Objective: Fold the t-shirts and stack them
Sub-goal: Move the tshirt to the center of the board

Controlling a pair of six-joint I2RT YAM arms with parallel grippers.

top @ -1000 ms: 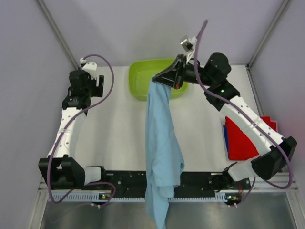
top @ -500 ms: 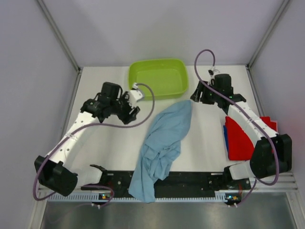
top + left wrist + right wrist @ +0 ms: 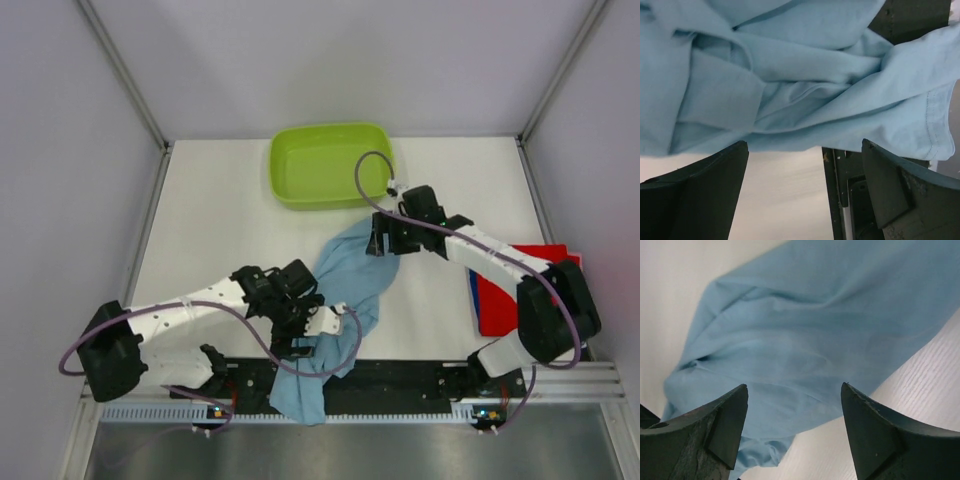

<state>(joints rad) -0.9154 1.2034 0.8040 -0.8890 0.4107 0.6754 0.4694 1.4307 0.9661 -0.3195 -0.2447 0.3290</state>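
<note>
Crumpled light blue cloth t-shirt [image 3: 352, 272] lay diagonally, both jaws spread, pinching nothing.
Its long axis ran from just ahead of the right jaws, past the left jaws, over the white surface [image 3: 220, 220] edge.

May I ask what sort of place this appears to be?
Probably a robotics lab cell: grey panels enclose a white table, and a metal rail carries the left arm and right arm.

White arm links [image 3: 180, 318], black joints [image 3: 110, 350], purple cables [image 3: 358, 172], dark wedge-shaped fingers [image 3: 875, 440].
</note>
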